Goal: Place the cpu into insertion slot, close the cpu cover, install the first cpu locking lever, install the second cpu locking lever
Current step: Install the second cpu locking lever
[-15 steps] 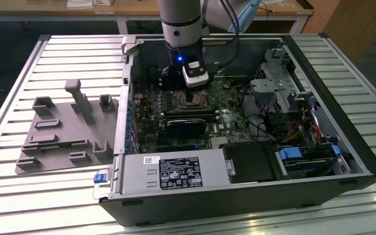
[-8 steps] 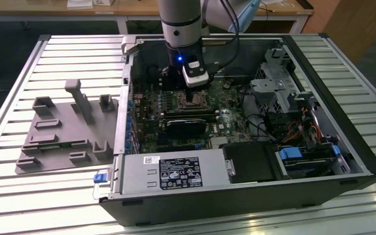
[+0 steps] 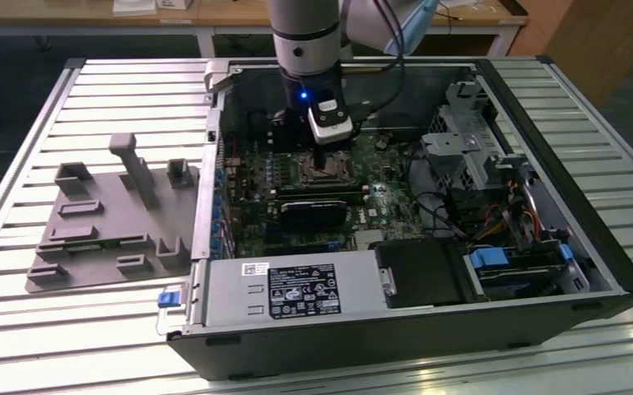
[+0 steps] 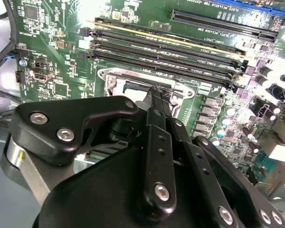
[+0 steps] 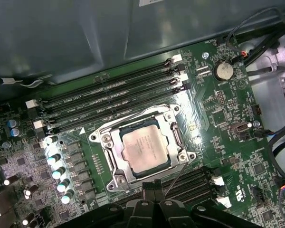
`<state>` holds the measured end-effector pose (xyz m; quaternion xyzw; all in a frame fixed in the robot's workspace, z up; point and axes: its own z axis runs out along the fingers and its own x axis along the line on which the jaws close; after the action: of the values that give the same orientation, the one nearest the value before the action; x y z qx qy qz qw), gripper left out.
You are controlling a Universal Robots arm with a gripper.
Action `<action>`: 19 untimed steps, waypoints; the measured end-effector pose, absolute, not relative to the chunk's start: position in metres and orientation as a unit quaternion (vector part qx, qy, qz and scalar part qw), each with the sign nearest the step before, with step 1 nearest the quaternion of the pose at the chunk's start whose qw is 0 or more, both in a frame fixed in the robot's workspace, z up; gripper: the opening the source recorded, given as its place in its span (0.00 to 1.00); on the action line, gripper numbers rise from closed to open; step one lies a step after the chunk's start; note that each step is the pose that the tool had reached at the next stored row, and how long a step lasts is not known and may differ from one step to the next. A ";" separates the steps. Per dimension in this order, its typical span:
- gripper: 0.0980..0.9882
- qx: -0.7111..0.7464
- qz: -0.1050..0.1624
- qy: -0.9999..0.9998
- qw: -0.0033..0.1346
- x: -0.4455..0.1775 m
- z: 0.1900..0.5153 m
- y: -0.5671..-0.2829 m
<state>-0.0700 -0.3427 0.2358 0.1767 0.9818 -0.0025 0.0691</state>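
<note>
**Item: cpu installation, state of work.**

- cpu [image 5: 145, 149]: one. It is seated flat in the insertion slot [image 3: 322, 171], silver top upward. It is near-square, so no long axis matters.
- cpu cover [image 5: 113, 151]: one. It lies down over the chip, and its window frames the metal top.
- Locking lever [image 5: 176, 176]: one thin wire rod can be counted with confidence. It slants away from a corner of the socket toward the fingertips and looks unlatched (a judgement, as its hook end is hard to make out). A second lever cannot be picked out for certain.
- gripper [image 5: 154, 186]: one, on the single arm. The fingers are drawn together into a narrow tip, with nothing visibly between them. Whether the tip touches the rod cannot be told.
- Key relation: in the second wrist view the gripper tip [image 4: 156, 92] sits just beside the socket's edge, on the side where the rod runs out. In the exterior view the gripper [image 3: 328, 152] hangs directly over the socket, close above the board.
- Memory slots [image 5: 114, 97]: four in the bank beyond the socket. A further bank beside the fingers is partly hidden and is not counted.
- Grey fixture tray [image 3: 108, 222]: one, on the exterior view's left, right beside the computer case [image 3: 404, 346].
</note>
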 end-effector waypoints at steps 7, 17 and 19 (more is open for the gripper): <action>0.00 0.177 -0.003 0.982 0.068 -0.063 0.236 -0.346; 0.00 0.177 0.003 0.982 0.067 -0.063 0.234 -0.359; 0.00 0.176 0.010 0.982 0.066 -0.064 0.233 -0.360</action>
<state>-0.0637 -0.3601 0.2333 0.1759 0.9822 0.0102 0.0657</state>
